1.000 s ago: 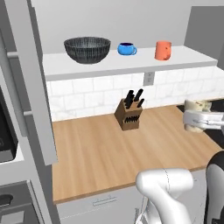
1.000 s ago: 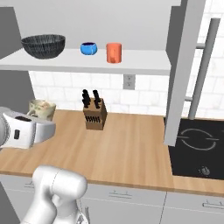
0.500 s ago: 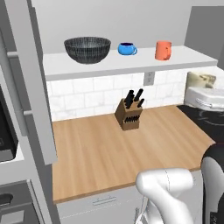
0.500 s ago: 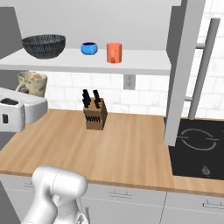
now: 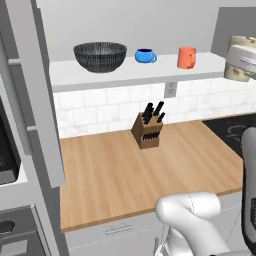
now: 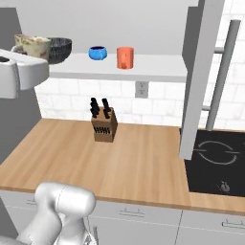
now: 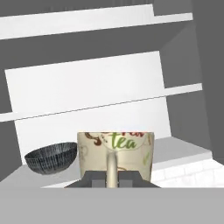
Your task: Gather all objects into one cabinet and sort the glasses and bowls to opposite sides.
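Cabinet shelf carries the dark grey bowl, blue cup and orange mug (all upright); gripper fingers clenched on the beige mug

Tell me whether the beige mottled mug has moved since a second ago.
Yes. The beige mottled mug has risen from wooden counter height to the pale grey shelf board's level.

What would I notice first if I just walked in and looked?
Probably the beige mug with "tea" on it, held up by its handle in the robot's fingers, level with the grey shelf. On that shelf sit a big dark bowl, a little blue cup and an orange mug, with a knife block on the wooden counter below.
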